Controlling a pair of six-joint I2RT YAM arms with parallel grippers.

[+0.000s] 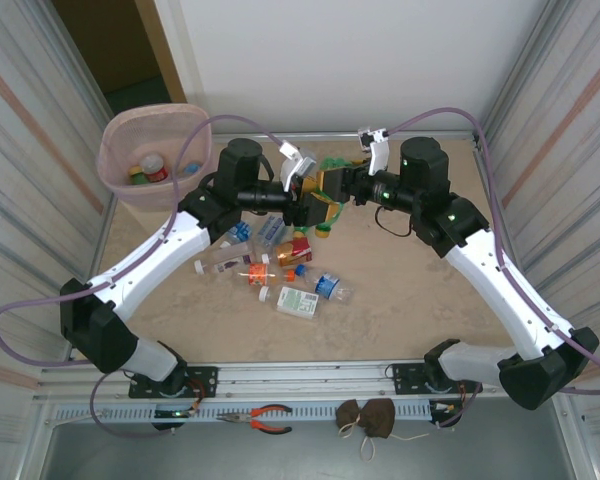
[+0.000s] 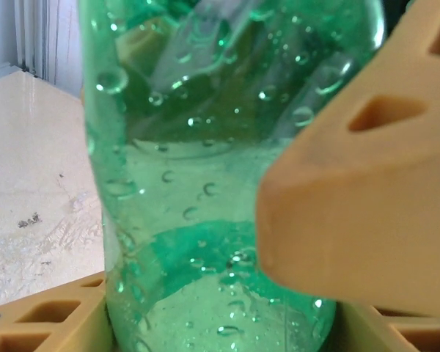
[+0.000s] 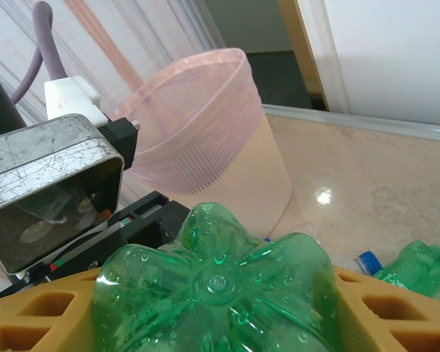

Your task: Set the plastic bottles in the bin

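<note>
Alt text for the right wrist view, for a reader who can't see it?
A green plastic bottle, base toward the camera, sits gripped by the right tool between its tan fingers. Behind it the pale-pink bin stands on the table, with the left arm's metal housing at left and another green bottle lying at lower right.

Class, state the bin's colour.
The bin is translucent pale pink, clearest in the right wrist view.
</note>
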